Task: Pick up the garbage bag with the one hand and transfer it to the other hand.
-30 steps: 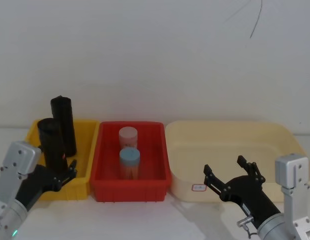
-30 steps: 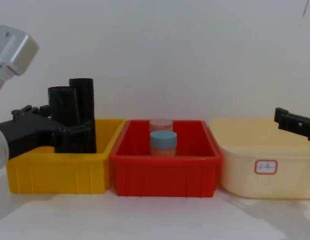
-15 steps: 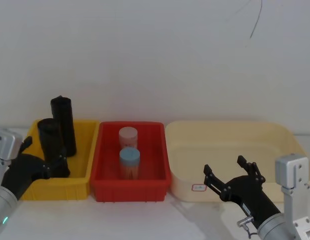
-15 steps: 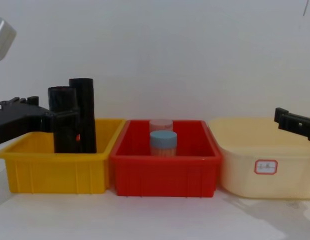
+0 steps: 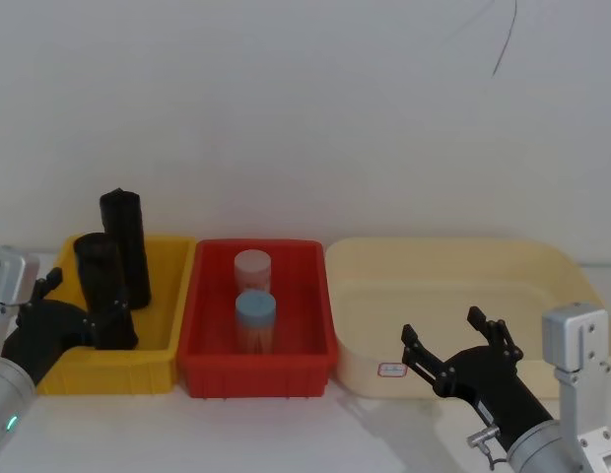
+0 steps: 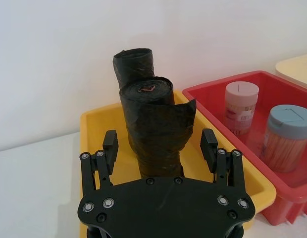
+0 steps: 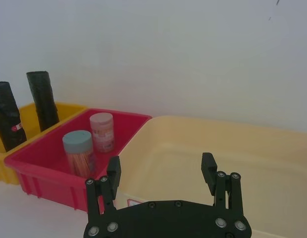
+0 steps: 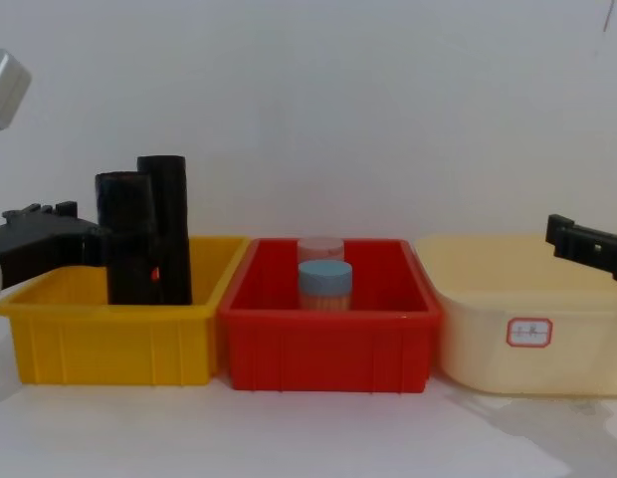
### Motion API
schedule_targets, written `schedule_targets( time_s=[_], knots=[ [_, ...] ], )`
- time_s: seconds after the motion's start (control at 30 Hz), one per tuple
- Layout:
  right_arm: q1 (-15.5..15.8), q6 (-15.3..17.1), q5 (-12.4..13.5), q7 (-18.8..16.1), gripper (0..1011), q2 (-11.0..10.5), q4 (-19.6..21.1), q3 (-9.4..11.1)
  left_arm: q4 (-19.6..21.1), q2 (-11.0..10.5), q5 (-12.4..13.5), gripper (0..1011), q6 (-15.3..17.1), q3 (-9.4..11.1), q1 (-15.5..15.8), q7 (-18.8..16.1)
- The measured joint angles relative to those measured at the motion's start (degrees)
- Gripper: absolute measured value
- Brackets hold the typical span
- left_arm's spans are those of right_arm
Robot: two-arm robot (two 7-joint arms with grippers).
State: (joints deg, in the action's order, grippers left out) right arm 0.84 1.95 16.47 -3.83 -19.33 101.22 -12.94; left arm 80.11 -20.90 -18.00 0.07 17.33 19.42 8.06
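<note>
The left gripper (image 6: 159, 145) has its jaws spread wide, with one finger (image 6: 110, 146) on each side of the garbage bag (image 6: 152, 126). A thin gap shows between each finger and the plastic, so it grips nothing. It reaches in over the left end of the yellow bin (image 5: 169, 313).

The bag is a thick black roll of glossy, crinkled plastic. A loose flap sticks out along one side and there is a small reddish fleck in its core. It stands upright in the left part of the yellow bin.

Just behind it in the same bin stands a slimmer, taller black roll (image 5: 123, 241). The red bin (image 5: 256, 372) sits against the yellow bin's right side and holds a pink-lidded jar (image 5: 252, 266) and a blue-lidded jar (image 5: 255, 307).

Farthest from the yellow bin is the cream bin (image 5: 434, 258). The right gripper (image 5: 443, 327) hangs at the cream bin's near wall, fingers wide apart and empty.
</note>
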Motion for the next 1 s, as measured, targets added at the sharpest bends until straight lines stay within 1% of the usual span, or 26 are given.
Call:
schedule_targets(
  time_s=[0.27, 0.57, 0.7, 0.77, 0.8, 0.83, 0.93, 1.0],
  knots=[
    [0.00, 0.00, 0.00, 0.00, 1000, 0.00, 0.00, 0.00, -3.02, 1.06, -0.10, 1001, -0.73, -0.20, 1.87, 0.95],
    [0.00, 0.00, 0.00, 0.00, 1001, 0.00, 0.00, 0.00, -7.15, 2.44, -0.19, 1001, -2.08, -0.28, 4.52, 2.74],
    [0.00, 0.00, 0.00, 0.00, 1001, 0.00, 0.00, 0.00, -8.31, 2.86, -0.33, 1002, -2.45, -0.28, 5.30, 3.46],
    [0.00, 0.00, 0.00, 0.00, 1001, 0.00, 0.00, 0.00, -9.27, 3.22, -0.46, 978, -2.66, -0.28, 5.92, 4.01],
    [0.00, 0.00, 0.00, 0.00, 1001, 0.00, 0.00, 0.00, -9.90, 3.48, -0.53, 945, -2.79, -0.27, 6.35, 4.33],
    [0.00, 0.00, 0.00, 0.00, 1001, 0.00, 0.00, 0.00, -10.18, 3.60, -0.58, 945, -2.84, -0.27, 6.54, 4.50],
    [0.00, 0.00, 0.00, 0.00, 1001, 0.00, 0.00, 0.00, -11.22, 4.00, -0.76, 856, -3.02, -0.27, 7.19, 5.18],
    [0.00, 0.00, 0.00, 0.00, 1000, 0.00, 0.00, 0.00, -11.74, 4.23, -0.88, 821, -3.11, -0.27, 7.52, 5.58]
  ],
)
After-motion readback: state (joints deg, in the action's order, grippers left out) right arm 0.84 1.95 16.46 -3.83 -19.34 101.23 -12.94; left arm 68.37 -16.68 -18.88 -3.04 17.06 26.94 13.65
